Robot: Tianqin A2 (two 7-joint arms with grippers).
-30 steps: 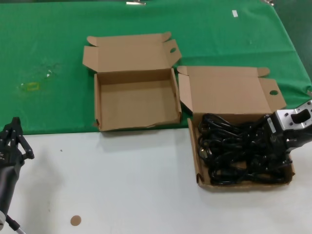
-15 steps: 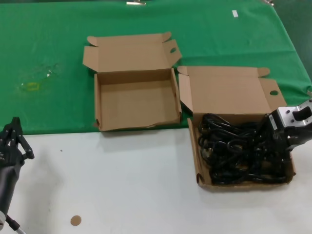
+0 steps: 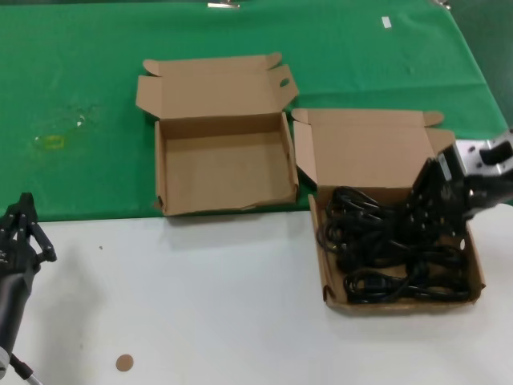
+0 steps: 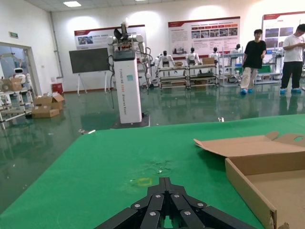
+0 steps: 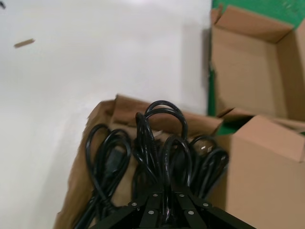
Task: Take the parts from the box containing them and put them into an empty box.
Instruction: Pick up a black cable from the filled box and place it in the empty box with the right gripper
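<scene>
1. The black power cords with plugs (image 3: 393,249), loosely coiled thin cables, lie tangled in the tray of the longer brown cardboard mailer box (image 3: 325,265), the one with a round hole in its lid flap, which sits on the white part of the tabletop (image 3: 200,305) on the robot's right.
2. A bundle of those cords (image 5: 162,152) hangs in loops from the right gripper (image 5: 164,205), whose fingers are closed around it; in the head view the right gripper (image 3: 437,196) sits over the far right part of that box's tray, with cable drawn up from the pile to it.
3. The step in hand looks like the lift-out: a cord is gripped, but its loops trail among the others in the tray, so it is not yet clear of the box.
4. The next move calls for raising the bundle high enough to free it from the tangle and the box wall, then carrying it leftward to the smaller, squarer brown cardboard box (image 3: 164,172) with an oval hole in its lid flap, which stands open and holds nothing, on the green cloth (image 3: 80,80) just beside the longer box's lid.
5. Neighbouring cords may be dragged up with the gripped one.
6. The left gripper (image 3: 18,228) waits low at the near left over the tabletop, fingers drawn together, well apart from both boxes.
</scene>
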